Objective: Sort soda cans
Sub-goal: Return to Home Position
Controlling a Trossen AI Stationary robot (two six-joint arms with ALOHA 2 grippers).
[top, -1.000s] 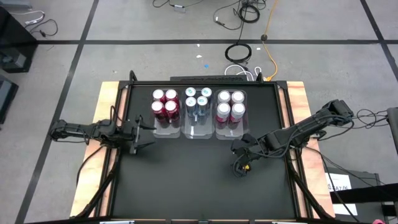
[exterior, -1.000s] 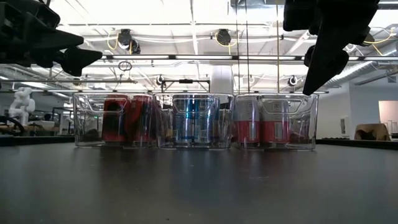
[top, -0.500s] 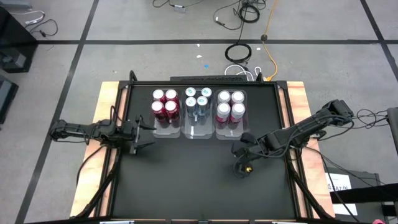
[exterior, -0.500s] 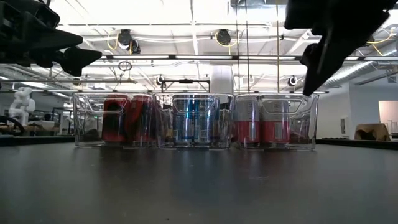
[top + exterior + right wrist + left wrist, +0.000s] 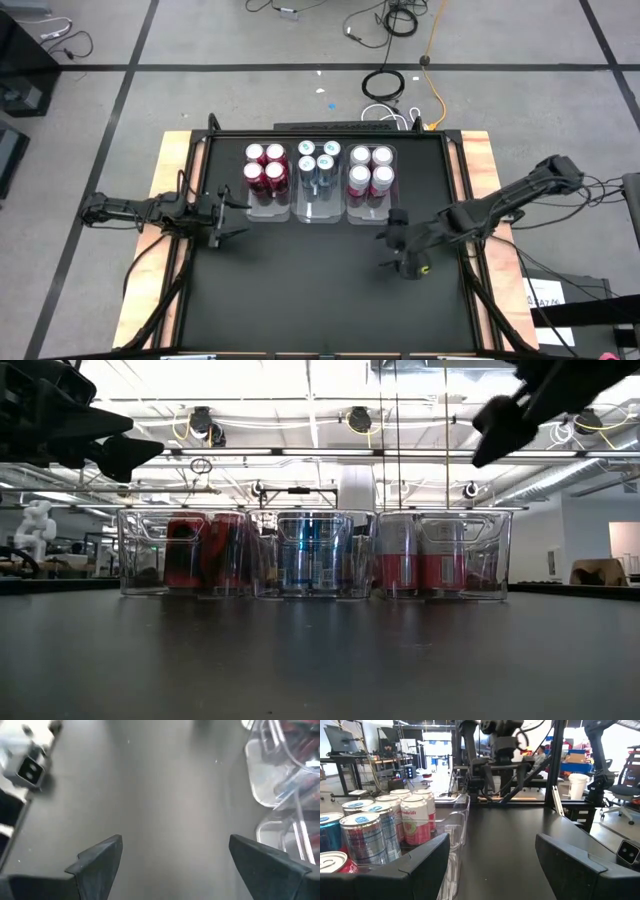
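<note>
Pink soda cans [image 5: 416, 821], "ndrift" lettering

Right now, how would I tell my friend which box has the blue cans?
Find the black table. Three clear bins sit in a row near its far edge; take the middle bin. Its soda cans are blue, while the left bin and right bin hold reddish ones.

Three clear bins [image 5: 319, 210] stand side by side in a row on the far half of a black table [image 5: 300, 290]. Cables [image 5: 383, 84] lie coiled on the grey floor beyond — one orange.
</note>
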